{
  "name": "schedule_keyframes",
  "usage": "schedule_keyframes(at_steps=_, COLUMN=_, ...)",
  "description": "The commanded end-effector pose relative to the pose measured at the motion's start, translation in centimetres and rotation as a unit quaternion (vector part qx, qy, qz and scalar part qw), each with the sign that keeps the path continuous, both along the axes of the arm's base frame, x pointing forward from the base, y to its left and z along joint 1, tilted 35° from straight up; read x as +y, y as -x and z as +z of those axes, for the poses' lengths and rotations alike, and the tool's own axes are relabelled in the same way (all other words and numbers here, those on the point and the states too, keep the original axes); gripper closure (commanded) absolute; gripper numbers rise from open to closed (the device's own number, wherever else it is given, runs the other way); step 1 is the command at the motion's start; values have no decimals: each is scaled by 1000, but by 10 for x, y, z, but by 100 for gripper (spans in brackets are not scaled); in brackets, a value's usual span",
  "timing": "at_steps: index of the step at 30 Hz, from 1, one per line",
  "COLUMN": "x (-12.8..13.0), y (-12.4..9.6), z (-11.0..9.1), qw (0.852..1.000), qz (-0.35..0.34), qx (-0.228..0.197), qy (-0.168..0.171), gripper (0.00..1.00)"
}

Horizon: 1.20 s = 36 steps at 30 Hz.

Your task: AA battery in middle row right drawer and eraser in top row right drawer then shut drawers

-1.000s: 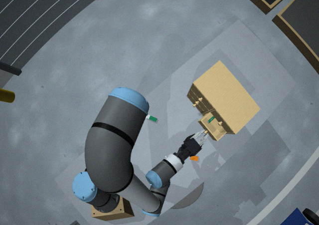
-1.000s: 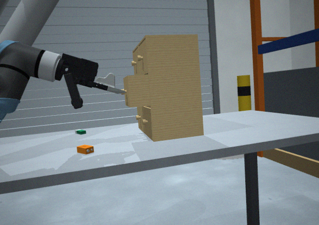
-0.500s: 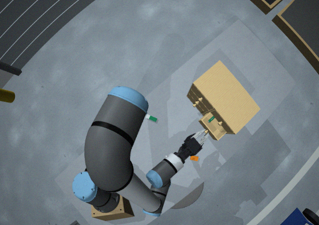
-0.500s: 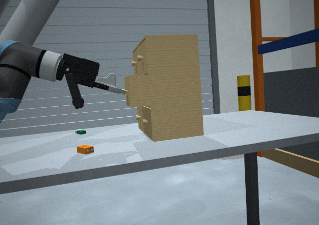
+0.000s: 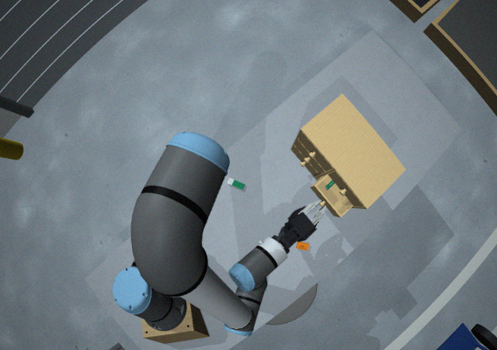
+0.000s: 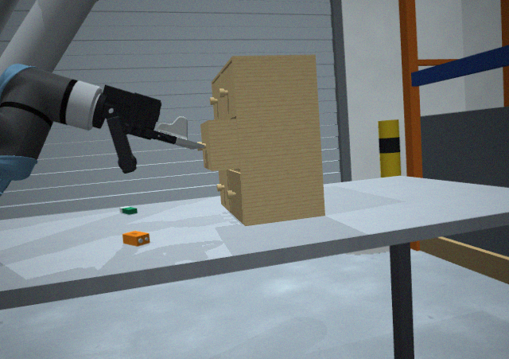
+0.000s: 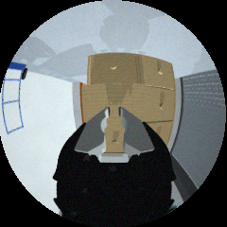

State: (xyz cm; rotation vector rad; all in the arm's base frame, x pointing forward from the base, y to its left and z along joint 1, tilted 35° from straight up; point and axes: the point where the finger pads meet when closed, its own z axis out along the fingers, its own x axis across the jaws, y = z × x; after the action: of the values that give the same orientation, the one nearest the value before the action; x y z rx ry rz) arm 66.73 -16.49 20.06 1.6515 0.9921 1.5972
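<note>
The wooden chest [image 5: 352, 150] [image 6: 279, 141] stands upright. Its middle-row right drawer [image 5: 340, 208] [image 6: 219, 145] is partly out; the other drawers look shut. A green AA battery [image 5: 329, 185] lies inside the open drawer. My gripper [image 5: 321, 204] [image 6: 200, 146] [image 7: 113, 107] is closed on this drawer's knob, pointing at the front from outside; the knob is largely hidden by the fingertips. The green and white eraser [image 5: 236, 184] [image 6: 129, 210] lies on the table, away from the chest, on its left-front side.
An orange block with two round metal ends [image 5: 302, 246] [image 6: 136, 238] lies on the table near the gripper's wrist, below the arm. The top-row right drawer's knob [image 5: 343, 192] [image 6: 223, 92] sticks out above the open drawer. The table edge [image 6: 287, 248] runs along the near side.
</note>
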Motion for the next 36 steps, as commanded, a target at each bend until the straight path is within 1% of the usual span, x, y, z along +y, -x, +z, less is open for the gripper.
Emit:
schedule_keyframes(at_steps=1, x=-2, y=-4, z=2, qw=1000, qz=0, qx=-1, qy=2, gripper=93)
schedule_keyframes(at_steps=36, x=-4, y=-24, z=7, qw=1000, qz=0, qx=-1, qy=2, gripper=93)
